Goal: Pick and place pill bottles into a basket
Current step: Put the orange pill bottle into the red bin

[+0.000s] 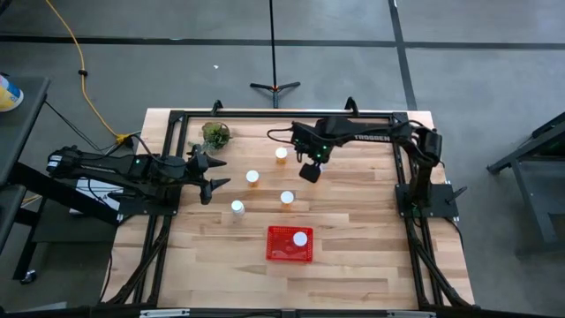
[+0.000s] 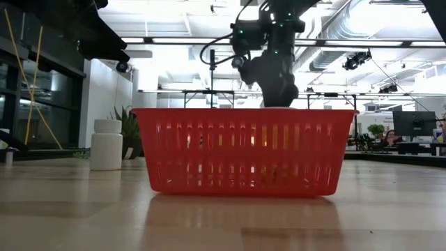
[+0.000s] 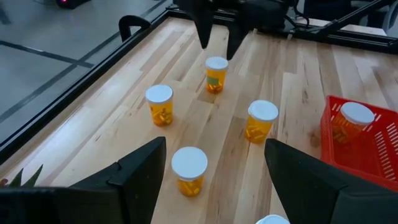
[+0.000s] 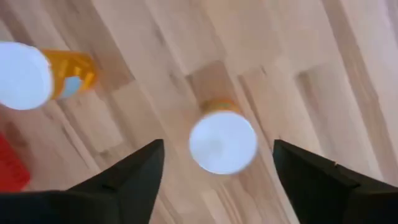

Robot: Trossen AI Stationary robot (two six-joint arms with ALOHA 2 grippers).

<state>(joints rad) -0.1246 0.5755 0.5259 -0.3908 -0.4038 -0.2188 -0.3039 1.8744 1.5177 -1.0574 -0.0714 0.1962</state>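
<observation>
Standing nearest the front edge of the wooden surface [image 1: 353,265], the shallow red perforated plastic basket [image 1: 290,245] already holds one translucent orange pill bottle with a round white cap [image 1: 300,238], lying toward its right side.

Five more capped bottles, four orange and one white, stand upright on the bare wood beyond it, all well apart from one another. One [image 1: 237,208] is to the left of the basket, one [image 1: 287,199] just behind the basket's far rim, one [image 1: 252,177] farther back, one [image 1: 281,155] farthest of all, and one under the right gripper. Six bottles can be counted from above. The job is judged barely begun: one placed, five visible still to move.

The left gripper [image 1: 217,175] hovers at the left side of the surface, fingers [image 3: 140,174] spread wide and holding nothing, pointed toward the cluster.

The right gripper [image 1: 310,170] hangs above the far half of the surface. Its wrist view shows a white cap [image 4: 222,142] directly between its wide-open fingers [image 4: 134,174], not touched by either. It appears positioned to descend on the bottle under it.

A small green leafy plant [image 1: 214,134] sits near the far left corner, clear of the bottles. Nothing is seen blocking the path to the basket; the neighbouring bottles are the only likely obstruction.
</observation>
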